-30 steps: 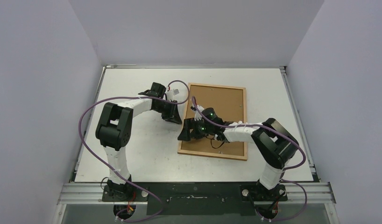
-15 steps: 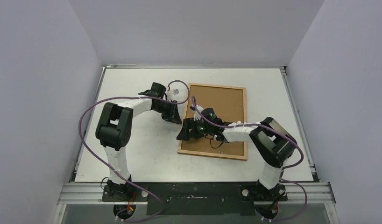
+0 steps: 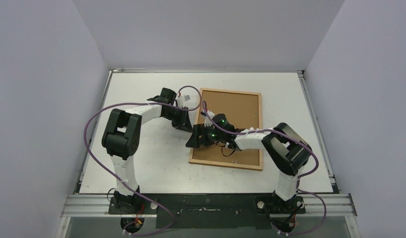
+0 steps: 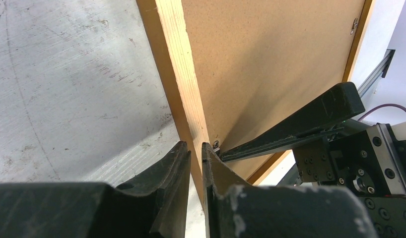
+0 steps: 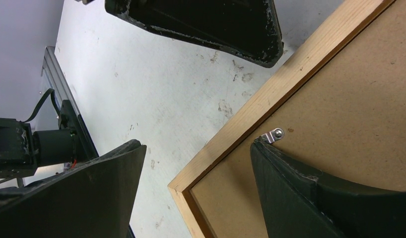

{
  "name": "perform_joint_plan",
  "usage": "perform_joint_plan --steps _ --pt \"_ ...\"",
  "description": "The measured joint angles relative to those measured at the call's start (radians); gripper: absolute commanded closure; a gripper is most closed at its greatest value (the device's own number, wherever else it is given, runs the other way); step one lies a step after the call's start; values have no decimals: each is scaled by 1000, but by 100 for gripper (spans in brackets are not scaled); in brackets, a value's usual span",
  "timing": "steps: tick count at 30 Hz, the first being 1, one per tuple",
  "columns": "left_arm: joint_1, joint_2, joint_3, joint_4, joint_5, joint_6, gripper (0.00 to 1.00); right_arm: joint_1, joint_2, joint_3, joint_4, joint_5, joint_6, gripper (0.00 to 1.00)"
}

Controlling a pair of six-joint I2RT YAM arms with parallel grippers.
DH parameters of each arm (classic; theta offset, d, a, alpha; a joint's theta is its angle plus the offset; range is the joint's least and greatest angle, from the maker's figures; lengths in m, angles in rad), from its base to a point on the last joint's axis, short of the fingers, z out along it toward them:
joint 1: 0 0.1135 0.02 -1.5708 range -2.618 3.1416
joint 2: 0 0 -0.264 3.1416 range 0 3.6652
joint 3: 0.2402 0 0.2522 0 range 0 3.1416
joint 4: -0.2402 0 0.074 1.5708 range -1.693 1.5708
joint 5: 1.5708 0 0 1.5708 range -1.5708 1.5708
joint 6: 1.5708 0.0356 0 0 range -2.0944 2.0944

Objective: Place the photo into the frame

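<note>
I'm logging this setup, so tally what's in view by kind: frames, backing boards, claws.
frame: 1
backing: 1
claws: 2, left claw and right claw
total: 4

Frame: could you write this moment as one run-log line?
frame: face down | left gripper: shut on frame rail | right gripper: open, one finger at backing clip | photo: not in view
</note>
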Motion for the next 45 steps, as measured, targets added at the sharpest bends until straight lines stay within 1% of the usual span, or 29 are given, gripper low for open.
perform_joint_plan --steps 13,23,28,32,36,40,45 --pt "-2 0 0 -1 0 0 87 4 15 0 39 21 13 24" --pt "-2 0 0 -4 1 0 88 16 18 0 59 80 15 26" --pt "-2 0 0 -8 1 0 88 20 -11 -31 71 110 8 22" --pt "-2 0 0 -10 2 0 89 27 -123 -85 34 155 -27 20" --pt "-2 0 0 -12 4 -1 89 45 -211 -94 21 201 -62 20" --pt "-2 0 0 -14 6 -5 89 80 -213 -104 16 246 -89 18" --pt "1 0 0 -14 19 -17 89 149 -180 -128 -14 346 -138 16"
